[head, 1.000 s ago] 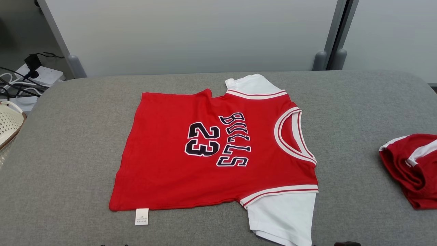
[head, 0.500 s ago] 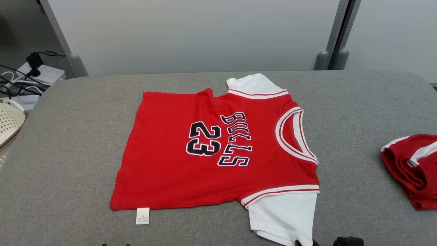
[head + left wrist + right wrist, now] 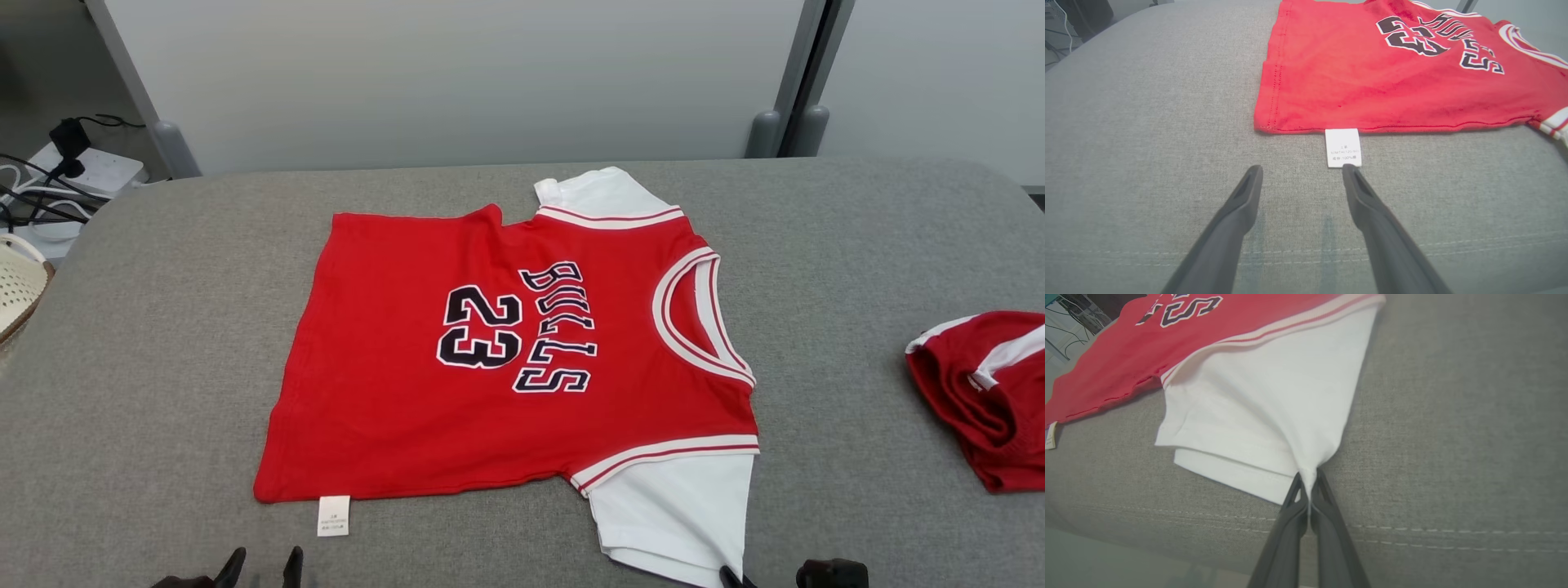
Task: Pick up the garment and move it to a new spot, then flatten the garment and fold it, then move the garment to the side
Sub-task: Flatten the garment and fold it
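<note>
Right jaws tight on garment sleeve

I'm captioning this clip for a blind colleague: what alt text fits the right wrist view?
The right gripper is shut on the corner of a white sleeve, pinching the cloth into a point. The sleeve belongs to a red jersey lying on a grey padded surface; a small white label shows at the left edge.

The shirt you see is soft, matt cloth, the table top is rough grey woven cloth, and your left gripper looks like dull smooth plastic
</note>
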Tool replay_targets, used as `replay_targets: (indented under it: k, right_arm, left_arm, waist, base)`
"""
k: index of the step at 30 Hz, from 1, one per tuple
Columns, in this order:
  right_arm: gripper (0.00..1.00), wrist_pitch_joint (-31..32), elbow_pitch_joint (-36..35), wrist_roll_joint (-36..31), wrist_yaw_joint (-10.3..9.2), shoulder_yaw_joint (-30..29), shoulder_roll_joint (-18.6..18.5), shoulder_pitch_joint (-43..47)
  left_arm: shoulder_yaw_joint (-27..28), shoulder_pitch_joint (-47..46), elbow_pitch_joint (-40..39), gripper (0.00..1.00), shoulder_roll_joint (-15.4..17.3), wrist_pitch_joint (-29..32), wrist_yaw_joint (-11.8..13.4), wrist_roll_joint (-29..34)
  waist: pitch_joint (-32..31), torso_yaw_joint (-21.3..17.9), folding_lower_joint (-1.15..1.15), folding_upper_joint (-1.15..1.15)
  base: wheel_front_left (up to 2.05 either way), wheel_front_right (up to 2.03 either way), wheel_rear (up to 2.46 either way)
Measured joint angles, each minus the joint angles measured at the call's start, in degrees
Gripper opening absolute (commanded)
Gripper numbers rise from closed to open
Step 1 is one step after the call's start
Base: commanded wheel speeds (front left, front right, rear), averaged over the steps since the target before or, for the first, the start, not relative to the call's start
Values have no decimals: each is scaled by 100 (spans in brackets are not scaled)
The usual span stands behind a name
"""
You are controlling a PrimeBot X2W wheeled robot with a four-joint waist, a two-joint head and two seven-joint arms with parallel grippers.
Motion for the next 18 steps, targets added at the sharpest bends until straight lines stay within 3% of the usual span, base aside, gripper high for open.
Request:
replay_targets:
  k: [10,18]
  right_arm:
    - [0,-47,-80,-193,8,-47,8,-79]
    - [0,-52,-512,-276,8,189,-1,-194]
  left_arm:
    - [67,-636,187,100,236,0,0,-814]
    - [-40,-960,820,100,582,0,1,-1746]
  waist:
    - [294,-287,0,0]
    - [632,-619,0,0]
  base:
    - [0,0,0]
    - [0,0,0]
